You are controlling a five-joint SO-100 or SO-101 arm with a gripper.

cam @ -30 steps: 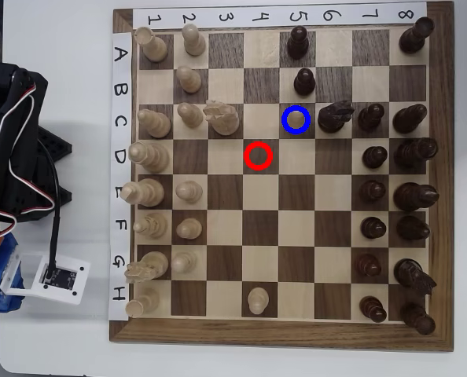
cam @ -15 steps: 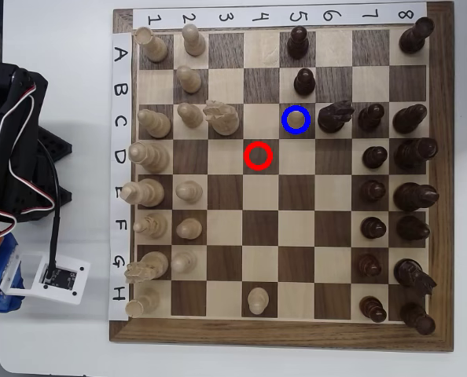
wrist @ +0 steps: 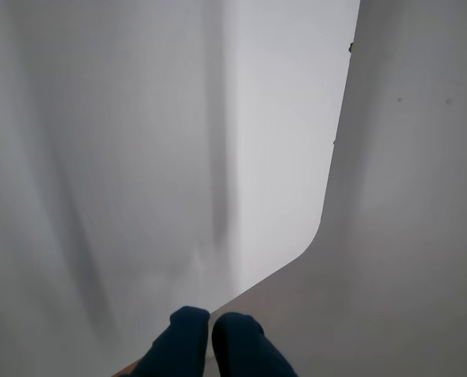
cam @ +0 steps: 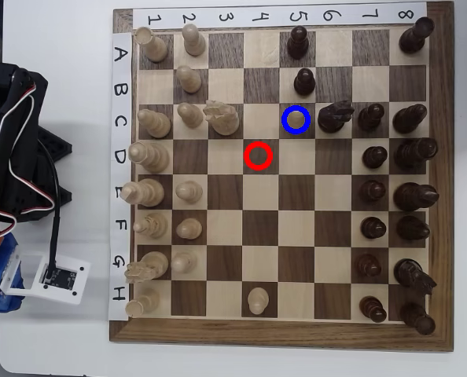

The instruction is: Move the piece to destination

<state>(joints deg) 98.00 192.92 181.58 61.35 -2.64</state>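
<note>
Overhead view: piece (cam: 258, 299) by board (cam: 281, 336) edge; wrist view: end effector (wrist: 211, 334) fingertips together.

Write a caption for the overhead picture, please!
A chessboard mid-game: a blue circle marks a light pawn and a red circle an empty square, robot arm parked left.

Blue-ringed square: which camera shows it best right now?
The overhead view: the blue-ringed square sits unobstructed at row C, column 5, holding a light pawn. The wrist view shows only white surface and the closed tool, no board.
</note>
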